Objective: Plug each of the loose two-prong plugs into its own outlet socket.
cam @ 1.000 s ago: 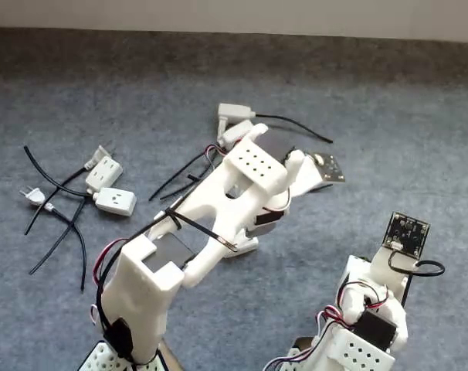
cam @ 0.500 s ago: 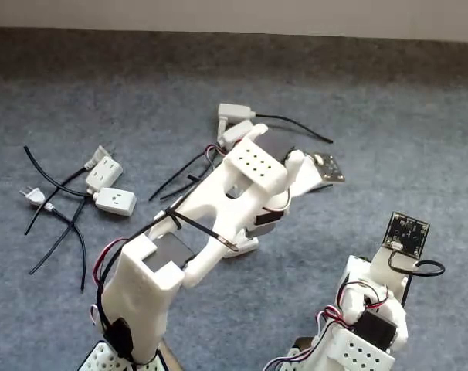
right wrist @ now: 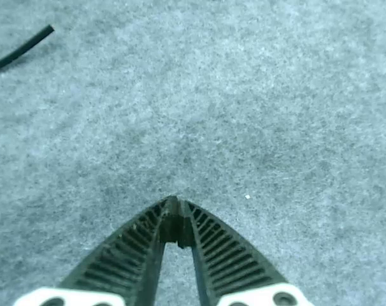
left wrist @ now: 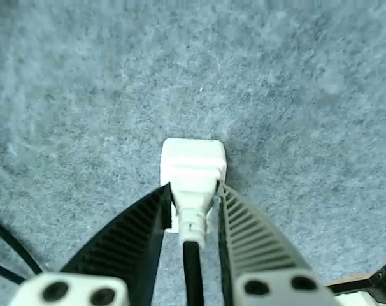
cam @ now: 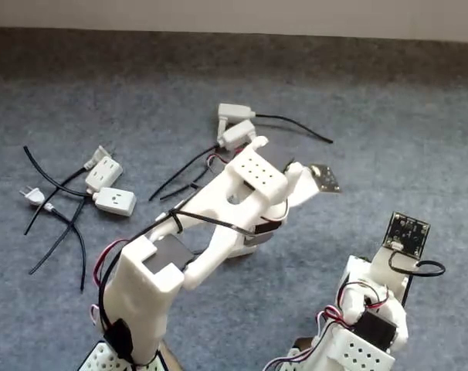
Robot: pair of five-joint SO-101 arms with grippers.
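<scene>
Left gripper (left wrist: pixel 193 189) lowered, clamping one plug (left wrist: pixel 191 217) (in one socket (left wrist: pixel 193 156)).

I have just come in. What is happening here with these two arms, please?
The left gripper is shut on a white plug, whose front meets a white socket block on the grey carpet; how deep the prongs sit is hidden. The right gripper is shut, holding nothing, above the carpet. Off to one side, a farther socket block, a nearer socket block and a loose plug lie among black cords, the plug apart from both.
</scene>
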